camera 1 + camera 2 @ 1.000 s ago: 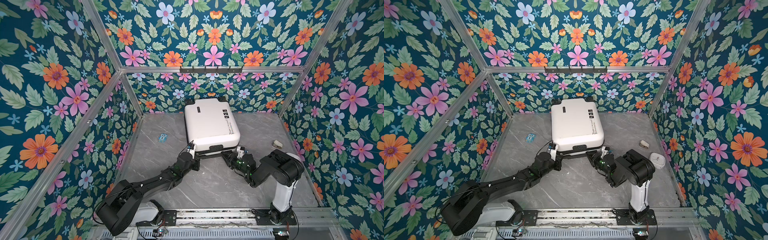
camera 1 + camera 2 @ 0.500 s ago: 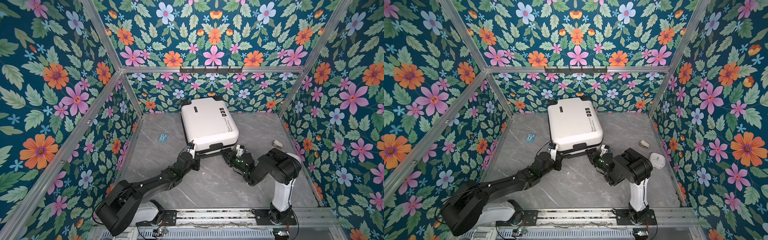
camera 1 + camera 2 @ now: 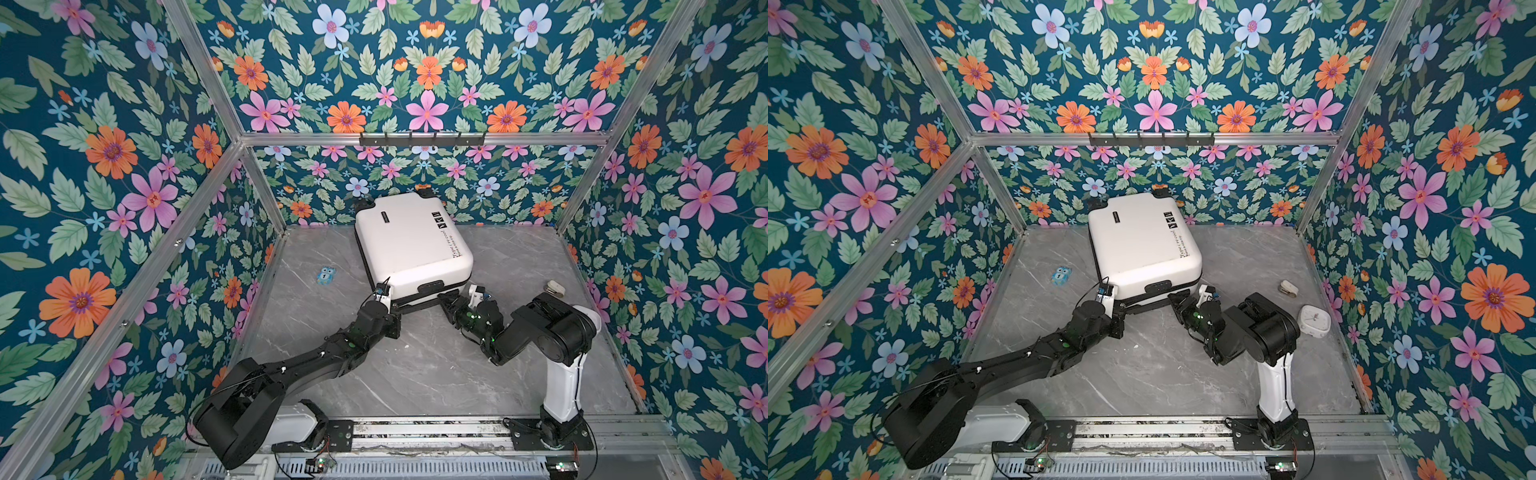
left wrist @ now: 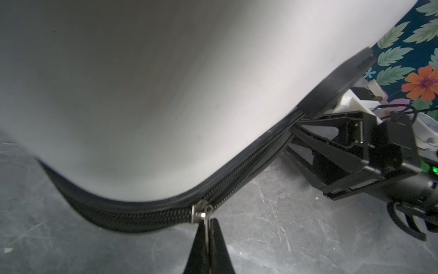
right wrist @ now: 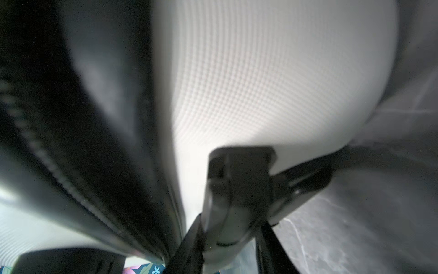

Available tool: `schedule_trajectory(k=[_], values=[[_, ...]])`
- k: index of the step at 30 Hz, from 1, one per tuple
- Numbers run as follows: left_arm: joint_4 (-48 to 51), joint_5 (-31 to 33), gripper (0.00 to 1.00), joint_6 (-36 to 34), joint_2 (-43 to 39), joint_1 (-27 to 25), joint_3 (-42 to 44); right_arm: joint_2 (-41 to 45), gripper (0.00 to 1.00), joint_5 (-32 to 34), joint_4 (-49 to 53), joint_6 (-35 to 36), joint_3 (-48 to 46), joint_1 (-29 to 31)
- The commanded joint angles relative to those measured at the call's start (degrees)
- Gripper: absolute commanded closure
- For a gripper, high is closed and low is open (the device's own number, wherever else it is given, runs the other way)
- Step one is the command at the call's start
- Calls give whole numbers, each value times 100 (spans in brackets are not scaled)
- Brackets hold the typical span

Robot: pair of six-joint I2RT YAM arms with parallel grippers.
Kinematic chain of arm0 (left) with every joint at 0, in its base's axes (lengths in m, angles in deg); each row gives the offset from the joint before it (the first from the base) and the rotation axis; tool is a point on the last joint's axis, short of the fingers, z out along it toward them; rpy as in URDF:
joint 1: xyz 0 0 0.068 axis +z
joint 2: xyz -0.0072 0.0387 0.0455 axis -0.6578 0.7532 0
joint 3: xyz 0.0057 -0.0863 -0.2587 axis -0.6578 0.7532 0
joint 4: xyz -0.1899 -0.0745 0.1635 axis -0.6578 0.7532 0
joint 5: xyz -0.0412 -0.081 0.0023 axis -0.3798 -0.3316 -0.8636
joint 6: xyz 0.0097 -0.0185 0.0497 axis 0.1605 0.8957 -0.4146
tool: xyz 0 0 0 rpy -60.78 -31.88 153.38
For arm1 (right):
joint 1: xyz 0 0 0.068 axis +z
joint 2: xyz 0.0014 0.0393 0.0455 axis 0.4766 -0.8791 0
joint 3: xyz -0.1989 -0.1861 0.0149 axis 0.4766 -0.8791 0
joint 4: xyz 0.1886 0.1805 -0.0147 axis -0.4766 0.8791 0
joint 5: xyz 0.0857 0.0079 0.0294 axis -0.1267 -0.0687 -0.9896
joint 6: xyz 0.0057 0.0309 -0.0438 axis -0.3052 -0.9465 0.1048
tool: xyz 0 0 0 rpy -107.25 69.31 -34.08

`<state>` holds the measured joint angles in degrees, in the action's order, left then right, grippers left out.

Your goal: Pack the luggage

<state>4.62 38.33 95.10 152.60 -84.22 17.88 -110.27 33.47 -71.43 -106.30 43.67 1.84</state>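
Observation:
The luggage (image 3: pixel 411 245) (image 3: pixel 1142 245), a white hard-shell suitcase, lies flat and closed at the back middle of the grey table, skewed. Its black zipper band (image 4: pixel 147 218) runs round the near left corner, and the silver slider (image 4: pixel 198 211) sits there. My left gripper (image 4: pixel 208 223) (image 3: pixel 395 311) is shut on the slider's thin metal pull tab (image 4: pixel 207 221). My right gripper (image 5: pixel 228 239) (image 3: pixel 445 300) (image 3: pixel 1173 299) is at the near right edge, its fingers closed on either side of the black handle (image 5: pixel 239 180). In the right wrist view the white shell (image 5: pixel 260 83) is blurred.
A small blue owl figure (image 3: pixel 326 275) lies left of the luggage. A small beige object (image 3: pixel 555 286) and a white clock (image 3: pixel 1315 319) lie by the right wall. Floral walls enclose three sides, and a black hook rail (image 3: pixel 422 139) hangs on the back wall.
The luggage has turned a little, its far end swinging to the left. Both grippers stay at its near edge, hardly shifted.

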Motion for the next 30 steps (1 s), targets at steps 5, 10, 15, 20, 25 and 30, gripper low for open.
schedule_trajectory(k=[5, 10, 15, 20, 25, 30], values=[[-16, -786, 100, -147, 85, -146, -143, 73, 81, 523, -140, 114, 348, -77], [108, -770, 100, -170, 8, -155, -199, 409, 85, 510, -139, 308, 368, -165], [446, -759, 100, -255, -217, -163, -406, 764, 89, 410, -139, 480, 411, -212], [892, -716, 100, -325, -484, -230, -768, 1003, 81, 391, -137, 408, 395, -223], [1250, -690, 100, -395, -612, -320, -1215, 1243, 67, 494, -133, 308, 333, -259], [1388, -694, 100, -461, -621, -358, -1460, 1240, 63, 386, -131, 143, 424, -325]])
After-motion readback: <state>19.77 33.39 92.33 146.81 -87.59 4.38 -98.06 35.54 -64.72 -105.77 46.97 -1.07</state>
